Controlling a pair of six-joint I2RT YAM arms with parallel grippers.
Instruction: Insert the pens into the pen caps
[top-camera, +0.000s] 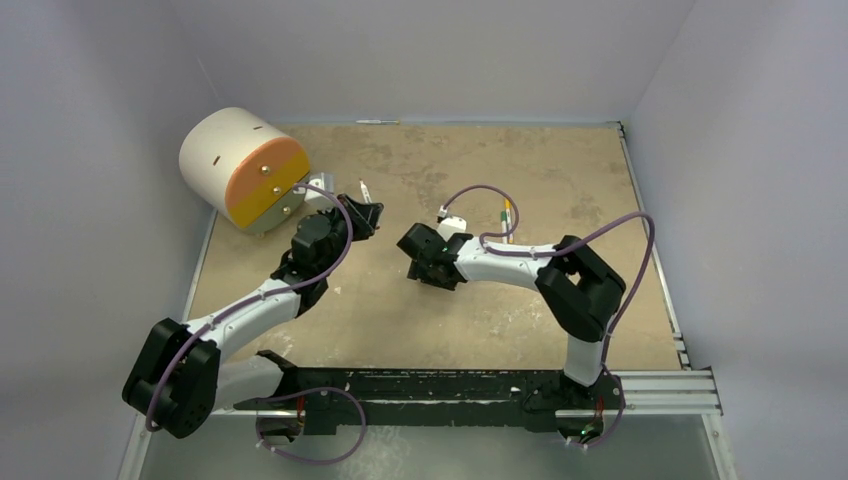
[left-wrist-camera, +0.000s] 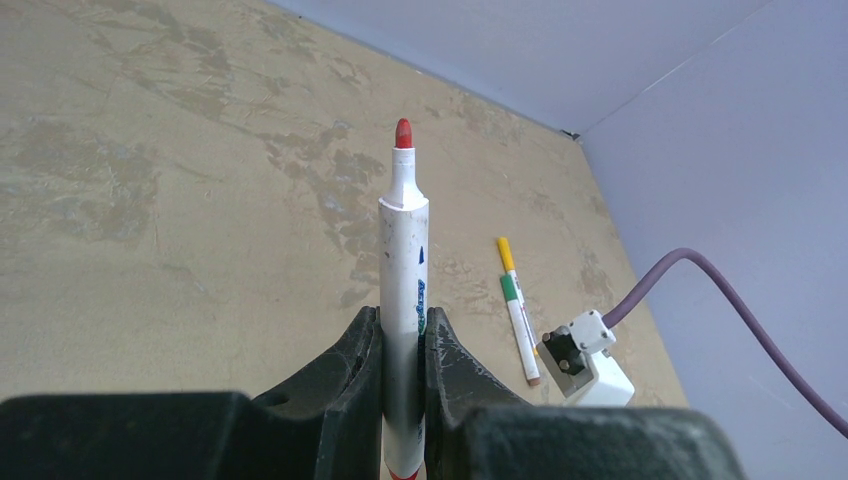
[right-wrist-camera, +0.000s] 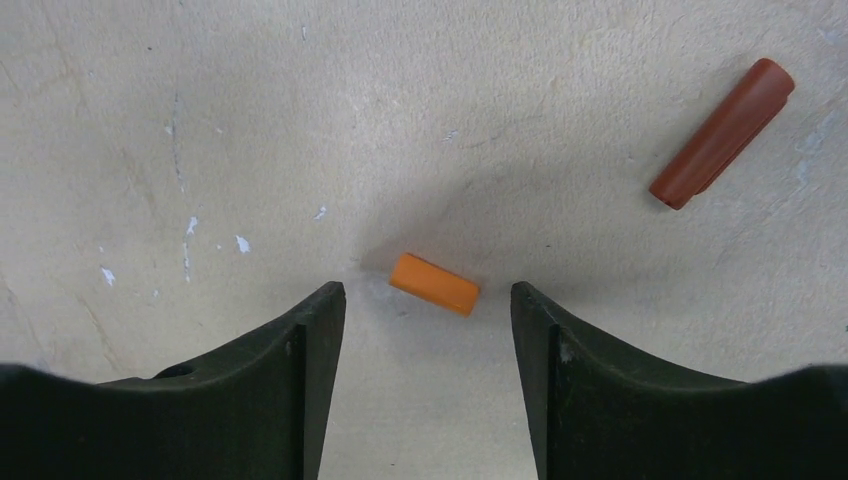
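Far left, a white drum with an orange face (top-camera: 245, 170) is being seen lying on its side on the counter (top-camera: 560, 170). Right of it, the red-tipped pen (left-wrist-camera: 404, 250) is being clamped low on its white barrel by the left fingers (left-wrist-camera: 355, 365), uncapped, tip pointing away from the wrist. Mid-counter, the right fingers (right-wrist-camera: 310, 350) are being held wide apart and pointed down at the counter, gripping nothing. The orange cap (right-wrist-camera: 434, 283) is lying between their tips, touched by neither, and the dark red-brown cap (right-wrist-camera: 722, 133) is lying well off to one side. Further right, a yellow-ended pen (left-wrist-camera: 507, 255) and a green-ended pen (left-wrist-camera: 520, 325) are lying just beside each other.
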